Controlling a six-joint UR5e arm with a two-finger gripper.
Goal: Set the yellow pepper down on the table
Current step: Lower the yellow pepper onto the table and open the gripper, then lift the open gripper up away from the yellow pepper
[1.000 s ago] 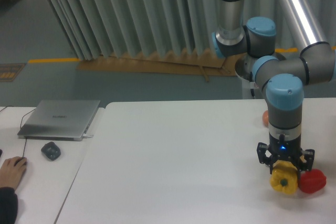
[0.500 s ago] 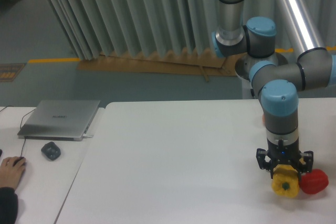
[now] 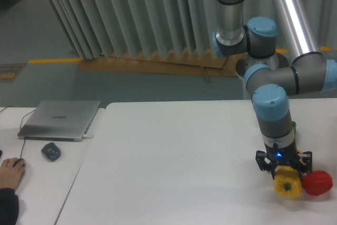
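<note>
The yellow pepper is bright and glossy, near the right front of the white table. My gripper points straight down over it, its black fingers shut around the pepper's top. The pepper hangs at or just above the tabletop; I cannot tell whether it touches. A red pepper lies right beside it on the right, close enough that the two seem to touch.
A small green thing peeks out behind the arm's wrist. On the narrower desk at left lie a silver laptop, a dark mouse and a person's hand. Curtains hang behind the table.
The gripper with the yellow pepper has sunk slightly and the arm's wrist has swung a little to the left. The orange thing behind the arm is now hidden. The red pepper has shifted slightly to the right.
</note>
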